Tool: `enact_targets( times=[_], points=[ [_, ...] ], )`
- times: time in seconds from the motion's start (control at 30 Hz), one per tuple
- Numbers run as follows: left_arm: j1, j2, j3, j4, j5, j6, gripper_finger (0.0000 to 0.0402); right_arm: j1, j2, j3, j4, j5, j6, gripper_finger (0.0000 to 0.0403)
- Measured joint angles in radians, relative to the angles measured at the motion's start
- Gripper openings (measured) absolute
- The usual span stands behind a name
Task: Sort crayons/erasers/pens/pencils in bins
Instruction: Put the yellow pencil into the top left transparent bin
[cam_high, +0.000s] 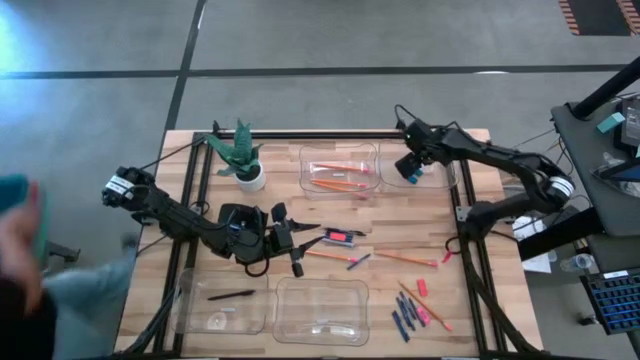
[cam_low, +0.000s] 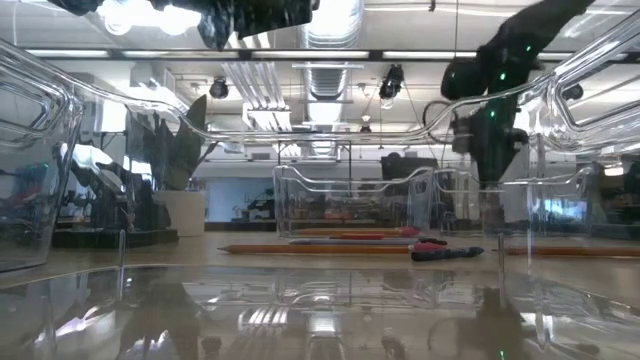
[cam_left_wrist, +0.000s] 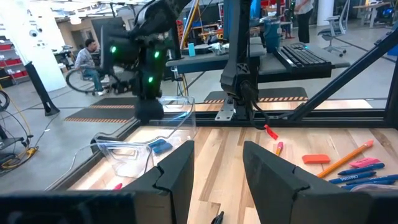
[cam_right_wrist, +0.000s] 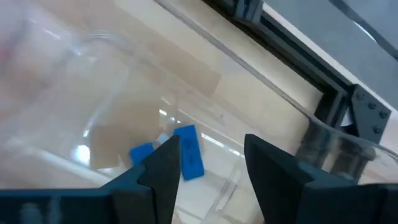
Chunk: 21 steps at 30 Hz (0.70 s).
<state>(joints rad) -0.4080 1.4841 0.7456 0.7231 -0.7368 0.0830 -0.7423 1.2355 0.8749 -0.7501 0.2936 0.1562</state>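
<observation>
Glossy clear plastic bins (cam_high: 339, 168), matt pale wood table (cam_high: 400, 225) w/ grain

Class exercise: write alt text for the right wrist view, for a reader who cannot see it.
Seen from the right arm's wrist, the right hand hangs with its two dark fingers apart, empty, above a clear plastic bin on a light wooden table. Two small blue pieces lie on the bin's floor just beyond the fingers, and a black metal frame runs past the bin.

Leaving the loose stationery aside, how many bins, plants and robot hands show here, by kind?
Bins: 4
Potted plant: 1
Hands: 2, left hand and right hand
Total: 7
</observation>
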Motion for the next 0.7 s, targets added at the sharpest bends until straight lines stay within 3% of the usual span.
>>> enact_targets(
  times=[0.13,0.27,0.47,0.7],
  points=[
    [0.0,0.0,0.0,0.0,0.0,0.0,0.0125,0.073,-0.093,-0.001,-0.045,-0.134,0.034,0.0157],
    [0.0,0.0,0.0,0.0,0.0,0.0,0.0125,0.219,-0.188,-0.017,-0.057,-0.242,0.111,0.0153],
    [0.0,0.0,0.0,0.0,0.0,0.0,0.0125,0.53,-0.273,-0.022,-0.057,-0.241,0.226,0.0156],
    [0.0,0.0,0.0,0.0,0.0,0.0,0.0125,0.884,-0.233,-0.034,-0.051,-0.175,0.32,0.0153]
  ],
)
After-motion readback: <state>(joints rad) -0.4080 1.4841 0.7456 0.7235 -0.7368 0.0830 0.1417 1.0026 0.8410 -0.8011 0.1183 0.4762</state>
